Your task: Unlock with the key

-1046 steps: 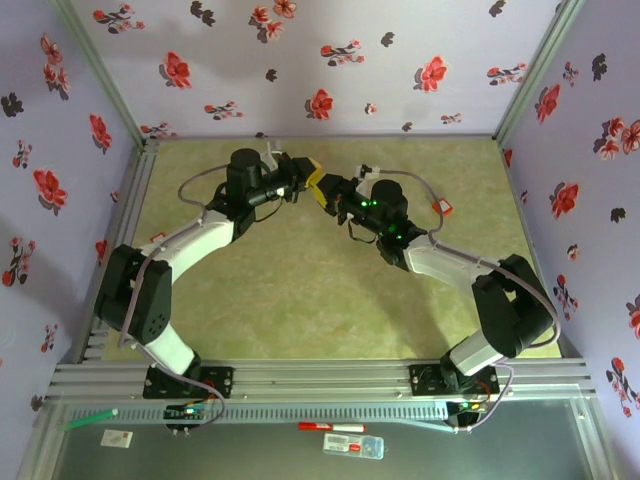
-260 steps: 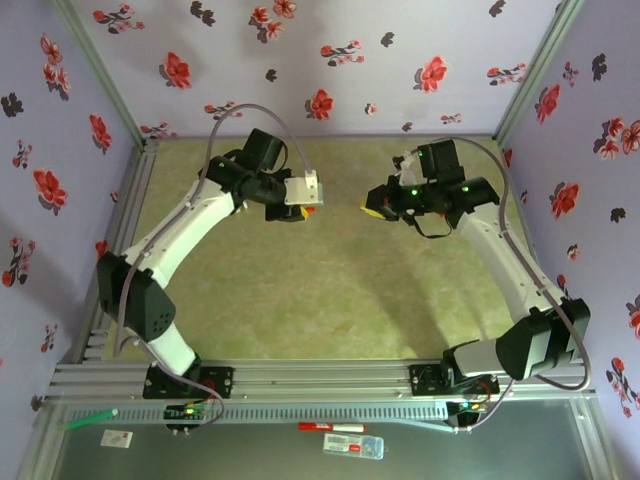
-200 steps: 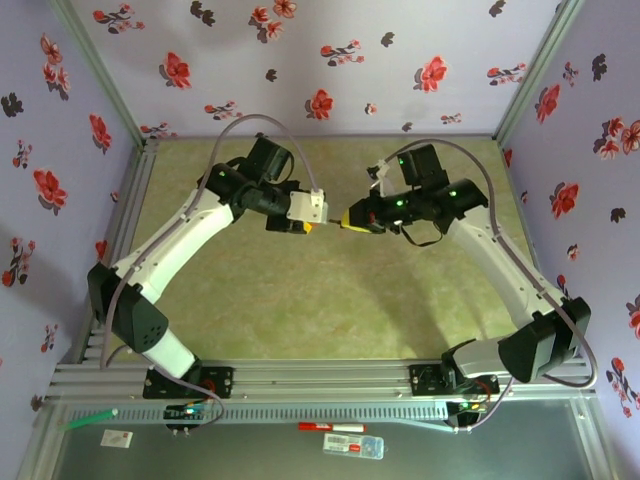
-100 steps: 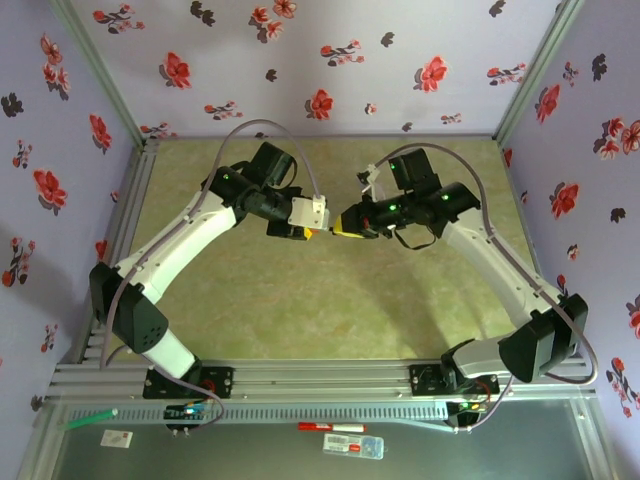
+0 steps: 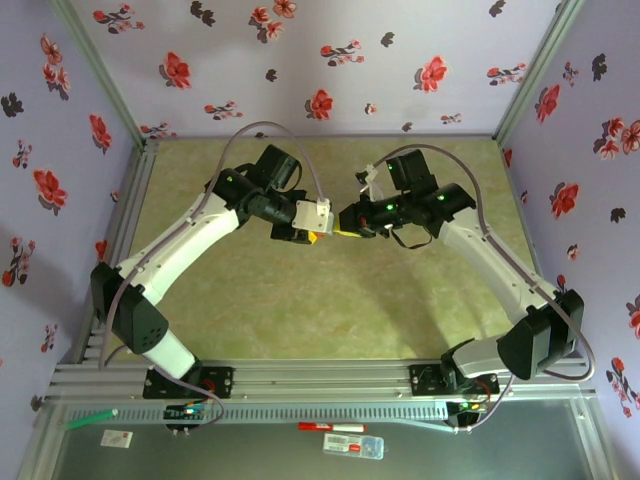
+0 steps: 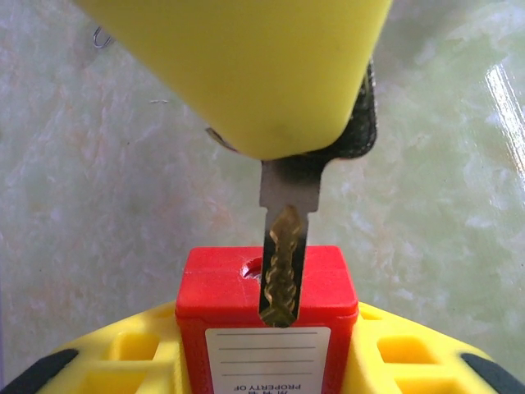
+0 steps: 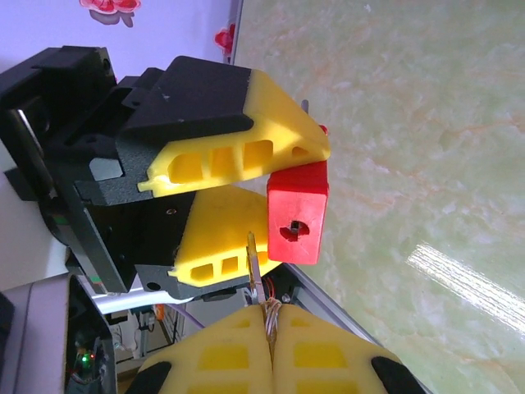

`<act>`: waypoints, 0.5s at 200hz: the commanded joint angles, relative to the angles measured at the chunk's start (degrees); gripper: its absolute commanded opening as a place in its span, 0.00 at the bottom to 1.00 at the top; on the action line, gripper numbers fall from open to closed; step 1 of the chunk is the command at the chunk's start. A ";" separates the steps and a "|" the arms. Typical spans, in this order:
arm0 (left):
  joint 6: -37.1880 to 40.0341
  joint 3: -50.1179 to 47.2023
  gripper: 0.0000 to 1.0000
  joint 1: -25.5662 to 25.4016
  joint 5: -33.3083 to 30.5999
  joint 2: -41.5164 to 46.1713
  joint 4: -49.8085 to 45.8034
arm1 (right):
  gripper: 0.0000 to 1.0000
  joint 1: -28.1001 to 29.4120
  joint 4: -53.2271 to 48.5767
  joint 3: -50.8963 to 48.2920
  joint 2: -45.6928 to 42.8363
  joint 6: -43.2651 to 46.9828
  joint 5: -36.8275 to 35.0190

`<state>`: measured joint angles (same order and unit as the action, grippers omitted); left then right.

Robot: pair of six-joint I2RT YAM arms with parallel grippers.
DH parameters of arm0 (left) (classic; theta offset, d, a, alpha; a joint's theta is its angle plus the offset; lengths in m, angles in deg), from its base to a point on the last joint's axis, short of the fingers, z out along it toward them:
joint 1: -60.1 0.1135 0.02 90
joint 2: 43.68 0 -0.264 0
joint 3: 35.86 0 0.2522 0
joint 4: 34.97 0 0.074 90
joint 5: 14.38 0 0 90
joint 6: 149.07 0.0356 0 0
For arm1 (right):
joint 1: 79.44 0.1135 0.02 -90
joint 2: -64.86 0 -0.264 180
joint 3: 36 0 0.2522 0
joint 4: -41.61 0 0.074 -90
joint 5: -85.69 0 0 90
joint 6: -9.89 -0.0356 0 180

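A red padlock [image 6: 267,316] with a white label sits clamped between the yellow fingers of my left gripper [image 6: 267,361], keyhole [image 6: 253,265] facing outward. My right gripper [image 7: 271,324] is shut on a brass key [image 7: 256,261] by its ring. In the right wrist view the key blade points at the padlock [image 7: 297,215] but lies just left of the keyhole [image 7: 294,230], outside it. In the left wrist view the key [image 6: 283,263] crosses the lock's face right of the hole. From above, the left gripper [image 5: 308,228] and right gripper [image 5: 347,226] meet mid-table, raised.
The green table mat [image 5: 330,300] lies under both arms. Floral walls [image 5: 320,60] close in the back and sides. An aluminium rail [image 5: 320,375] runs along the near edge, with pens [image 5: 330,428] beyond it.
The two grippers have drawn together over the last second: the right one brought the key leftward up to the padlock, the left shifted slightly right. Both grips stayed the same.
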<state>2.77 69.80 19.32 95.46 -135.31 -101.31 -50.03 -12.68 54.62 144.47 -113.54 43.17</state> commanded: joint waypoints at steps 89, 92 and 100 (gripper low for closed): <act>-1.15 -1.11 0.00 -0.45 2.03 2.59 -0.33 | 0.00 -0.31 -3.14 -1.54 -1.05 2.23 -2.13; -1.19 -1.17 0.00 -0.45 2.05 2.59 -0.33 | 0.00 -0.32 -3.15 -1.65 -1.04 2.23 -2.13; -1.16 -1.16 0.00 -0.47 2.13 2.52 -0.33 | 0.00 -0.27 -3.07 -1.63 -1.08 2.18 -2.13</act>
<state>2.53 68.81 19.32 95.83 -134.70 -101.33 -50.10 -14.21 54.16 144.45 -112.87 41.99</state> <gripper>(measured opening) 0.380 0.051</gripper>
